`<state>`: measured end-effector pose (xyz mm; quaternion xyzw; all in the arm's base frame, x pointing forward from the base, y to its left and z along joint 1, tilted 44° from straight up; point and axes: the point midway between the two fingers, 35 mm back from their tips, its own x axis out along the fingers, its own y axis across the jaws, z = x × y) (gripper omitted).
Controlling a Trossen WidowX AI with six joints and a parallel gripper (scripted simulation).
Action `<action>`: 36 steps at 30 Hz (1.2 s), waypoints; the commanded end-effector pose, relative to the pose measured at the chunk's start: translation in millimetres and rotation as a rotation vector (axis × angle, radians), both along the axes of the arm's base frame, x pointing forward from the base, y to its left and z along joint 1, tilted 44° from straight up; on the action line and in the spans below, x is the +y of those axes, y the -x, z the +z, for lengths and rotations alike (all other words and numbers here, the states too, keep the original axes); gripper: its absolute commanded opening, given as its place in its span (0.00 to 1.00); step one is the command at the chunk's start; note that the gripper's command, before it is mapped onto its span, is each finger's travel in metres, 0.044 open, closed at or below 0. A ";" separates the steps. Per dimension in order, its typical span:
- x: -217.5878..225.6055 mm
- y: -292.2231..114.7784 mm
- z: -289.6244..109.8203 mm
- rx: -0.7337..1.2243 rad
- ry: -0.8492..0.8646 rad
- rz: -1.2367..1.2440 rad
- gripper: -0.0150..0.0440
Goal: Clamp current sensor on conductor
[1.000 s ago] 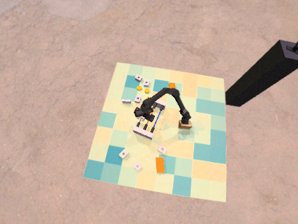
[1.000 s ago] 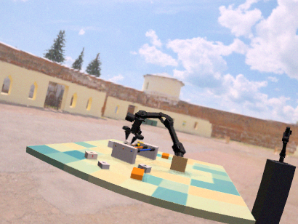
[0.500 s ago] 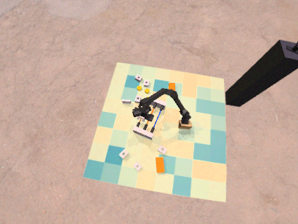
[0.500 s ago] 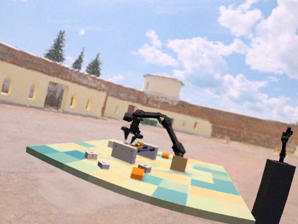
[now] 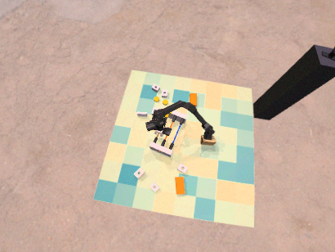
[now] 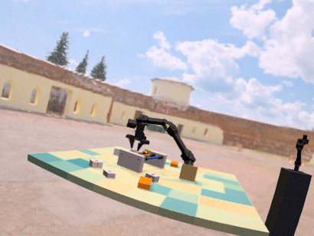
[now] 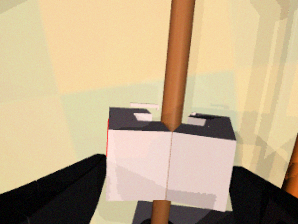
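Observation:
The current sensor (image 7: 137, 162) has its two pale halves meeting at a seam around an orange-brown conductor (image 7: 179, 60) in the wrist view. A thin red strip shows on its left edge. My gripper (image 5: 159, 132) (image 6: 136, 149) (image 7: 169, 172) is shut on the sensor, with one black finger against each outer side. The conductor runs out beyond the sensor at both ends. In the top view, the conductors span two pale end blocks (image 5: 161, 150) (image 5: 180, 116). The arrow and the LOAD marker cannot be read, and the latch is not visible.
A blue conductor (image 5: 176, 134) lies to the right of the held sensor, and another orange conductor (image 7: 293, 175) is at the wrist view's right edge. Orange blocks (image 5: 180, 186) (image 5: 193, 99), several small pale blocks and yellow discs (image 5: 156, 99) are on the patchwork table (image 5: 234, 209).

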<state>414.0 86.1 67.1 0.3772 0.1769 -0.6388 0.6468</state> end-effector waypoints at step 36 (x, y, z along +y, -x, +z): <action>-25.0 -5.2 -27.9 -0.001 -0.002 -0.007 1.00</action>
